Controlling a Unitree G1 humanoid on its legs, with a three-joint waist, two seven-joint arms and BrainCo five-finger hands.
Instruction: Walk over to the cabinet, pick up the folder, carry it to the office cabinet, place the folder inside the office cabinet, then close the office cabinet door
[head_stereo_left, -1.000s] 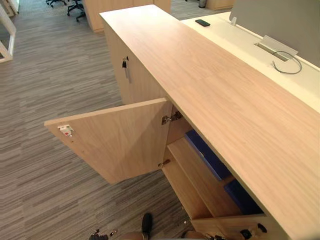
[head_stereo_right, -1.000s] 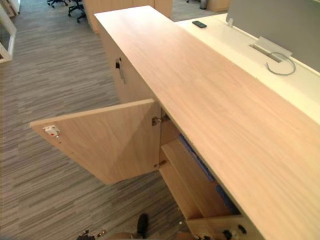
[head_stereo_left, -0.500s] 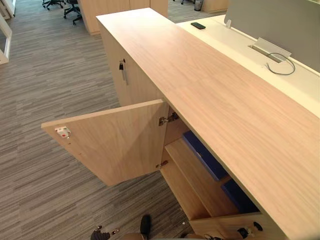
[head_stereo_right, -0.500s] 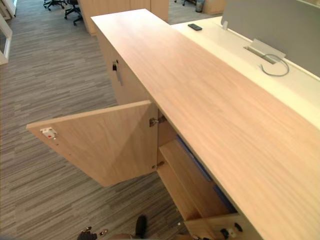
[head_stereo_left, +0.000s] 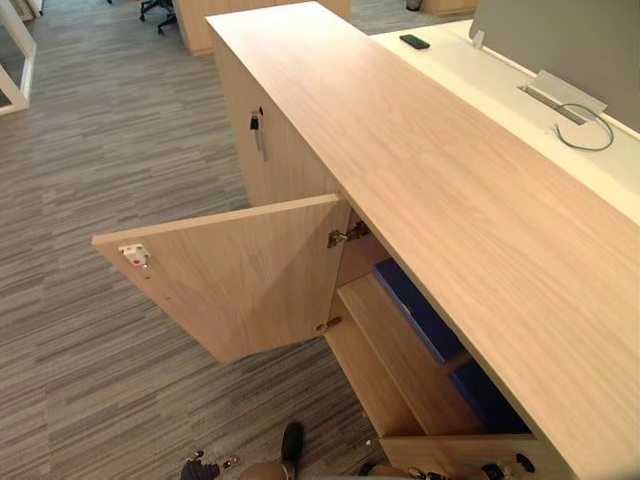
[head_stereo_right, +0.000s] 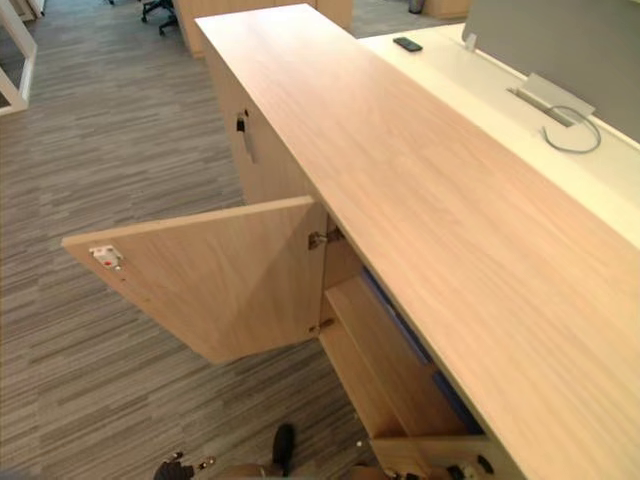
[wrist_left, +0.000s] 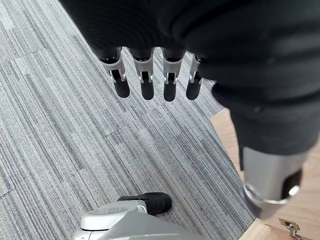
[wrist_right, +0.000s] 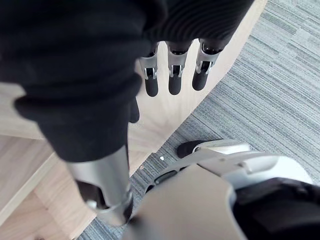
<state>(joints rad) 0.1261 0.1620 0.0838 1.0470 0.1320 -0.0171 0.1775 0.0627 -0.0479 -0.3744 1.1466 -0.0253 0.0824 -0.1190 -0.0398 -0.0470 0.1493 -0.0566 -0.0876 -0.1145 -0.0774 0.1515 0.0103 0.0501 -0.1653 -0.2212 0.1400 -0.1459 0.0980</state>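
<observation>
The door (head_stereo_left: 240, 280) of the office cabinet (head_stereo_left: 420, 170) is standing wide open over the carpet, exposing the shelves. Two flat blue folders (head_stereo_left: 415, 312), as they appear, are lying inside the office cabinet, side by side on the same shelf; placing looks done, closing not yet. The left hand (wrist_left: 146, 82) and right hand (wrist_right: 174, 75) are hanging low by the office cabinet's front, fingers straight and relaxed, holding nothing, likely free for pushing the door.

Bright, even, from overhead. Soft pale sheen along the office cabinet top (head_stereo_left: 430, 180); dimmer beneath it, around the blue folder (head_stereo_left: 415, 310) inside. Faintly shaded carpet (head_stereo_left: 280, 390) under the open door (head_stereo_left: 240, 280). Near-black on the left hand (wrist_left: 146, 86) up close, evenly lit carpet past its fingers.
</observation>
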